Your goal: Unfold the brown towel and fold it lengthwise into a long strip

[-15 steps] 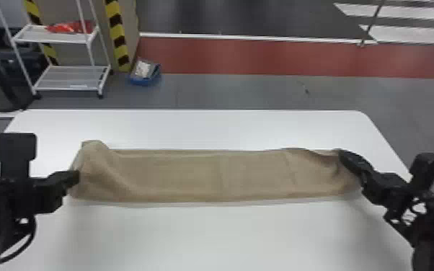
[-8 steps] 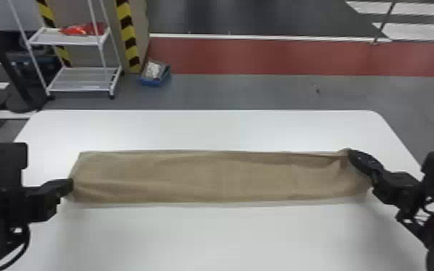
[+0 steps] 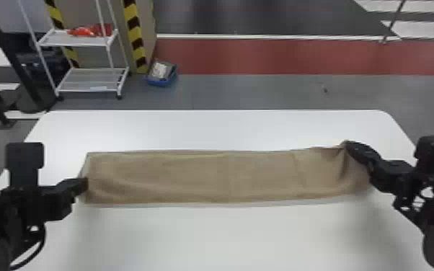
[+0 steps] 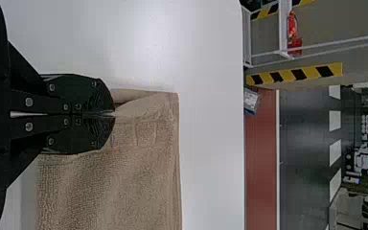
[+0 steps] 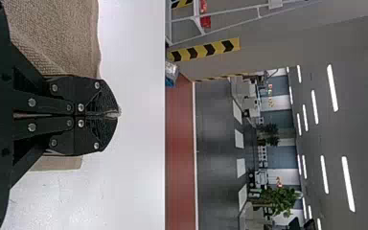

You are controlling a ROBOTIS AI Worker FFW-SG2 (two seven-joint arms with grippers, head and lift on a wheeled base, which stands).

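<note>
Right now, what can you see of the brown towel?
The brown towel is a long strip of coarse-looking, nubbly cloth, lying across the white table with soft ripples. The left gripper pinches its left end; the right gripper pinches the far edge near its right end, where it creases.

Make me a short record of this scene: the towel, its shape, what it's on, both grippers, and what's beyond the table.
item: brown towel
shape: long strip running left to right, creased near its right end
surface: white table
left side: left gripper at the towel's left end, jaws closed on it
right side: right gripper at the towel's right end, jaws closed on it
beyond: white rack, blue bin
</note>
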